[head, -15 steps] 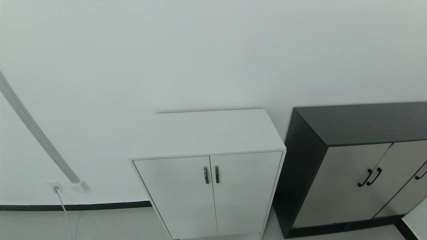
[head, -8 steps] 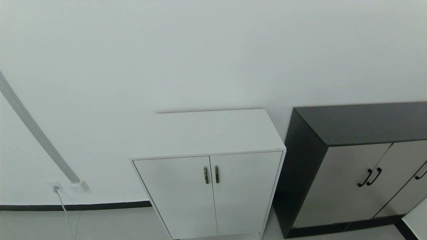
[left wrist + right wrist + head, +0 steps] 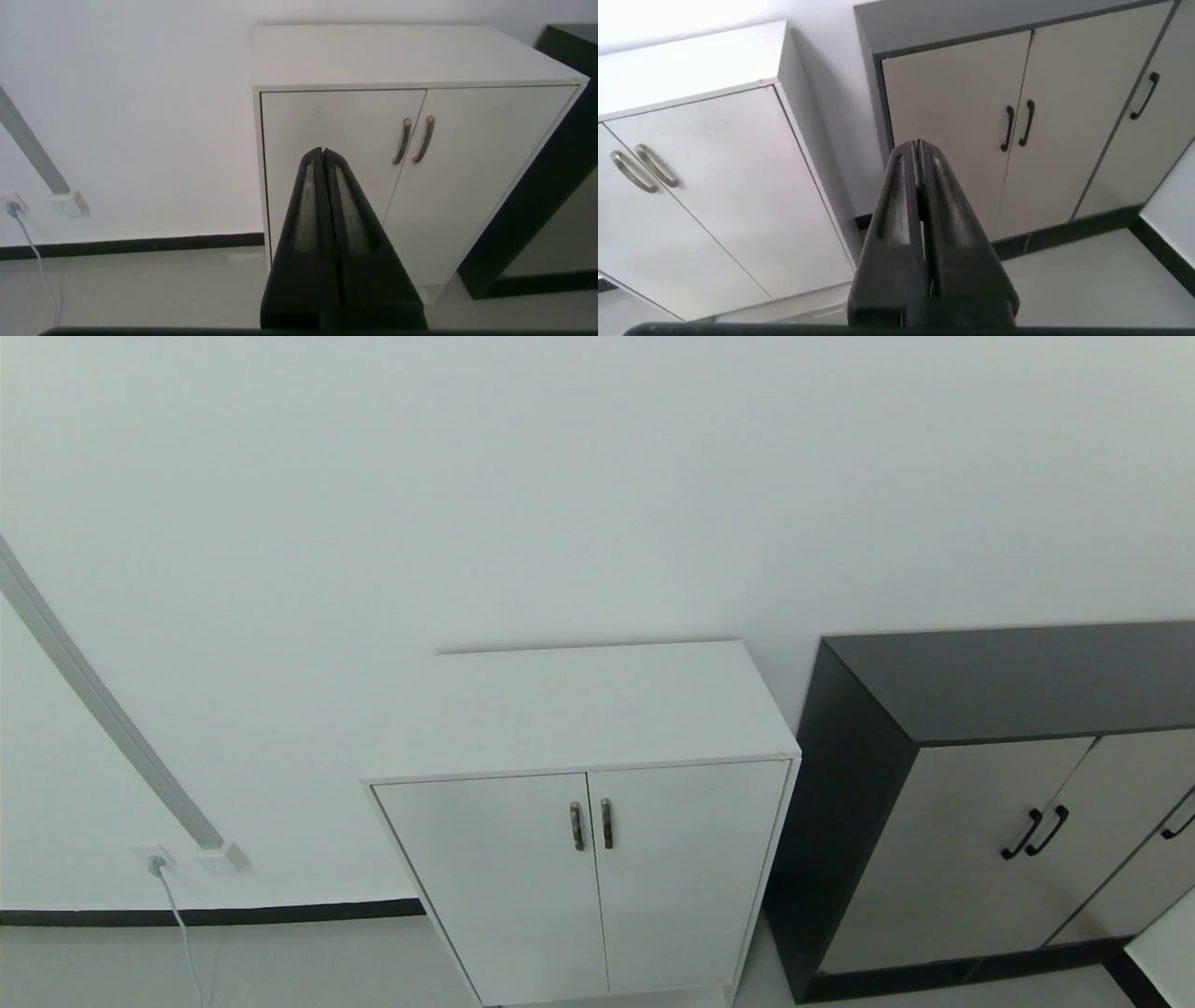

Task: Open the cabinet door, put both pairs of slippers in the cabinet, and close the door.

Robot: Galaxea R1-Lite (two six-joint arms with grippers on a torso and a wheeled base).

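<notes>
A white cabinet [image 3: 579,719] stands against the wall with both doors closed and two metal handles [image 3: 591,824] side by side at the middle. In the left wrist view my left gripper [image 3: 323,155] is shut and empty, held some way in front of the white cabinet [image 3: 374,140], level with its left door. My right gripper [image 3: 917,147] is also shut with nothing in it, held in front of the gap between the white cabinet [image 3: 701,159] and the dark one.
A dark cabinet with grey doors [image 3: 1008,803] and black handles stands right of the white one. A wall socket with a plugged-in cable [image 3: 161,868] and a slanted wall conduit [image 3: 93,700] are at left. Pale floor lies in front.
</notes>
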